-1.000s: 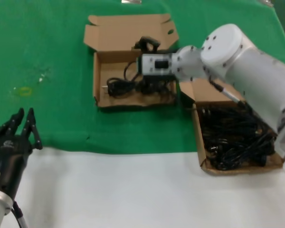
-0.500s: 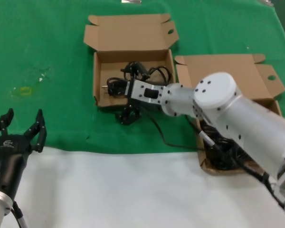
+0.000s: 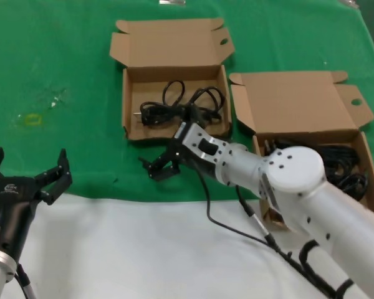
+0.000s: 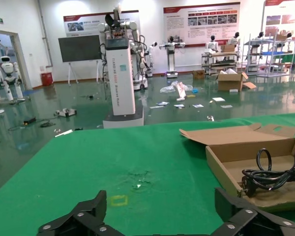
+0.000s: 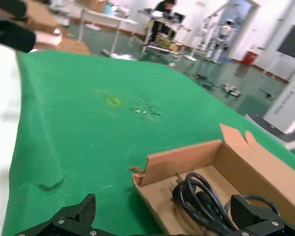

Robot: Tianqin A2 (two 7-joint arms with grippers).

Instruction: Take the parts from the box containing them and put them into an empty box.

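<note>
The box containing the parts (image 3: 369,187) lies on the right, lid open, with a tangle of black cables (image 3: 336,163) in it. The other box (image 3: 128,106) sits at the back centre and holds one coiled cable (image 3: 177,107). My right gripper (image 3: 161,165) hangs open and empty over the green cloth, just in front of that box's near wall. The right wrist view shows the right gripper (image 5: 162,211) with its fingers wide apart, the box's corner (image 5: 182,160) and a cable (image 5: 201,196) beyond. My left gripper (image 3: 30,168) waits open at the near left, also the left gripper (image 4: 161,206).
Green cloth (image 3: 62,62) covers the far part of the table and a white surface (image 3: 124,249) the near part. A thin black cord (image 3: 227,224) trails under my right arm. A small yellow mark (image 3: 31,118) lies on the cloth at the left.
My right gripper has pulled back from over the back box toward the near side and now hangs open before it; one cable lies in that box. The left gripper's fingers have spread wider.
</note>
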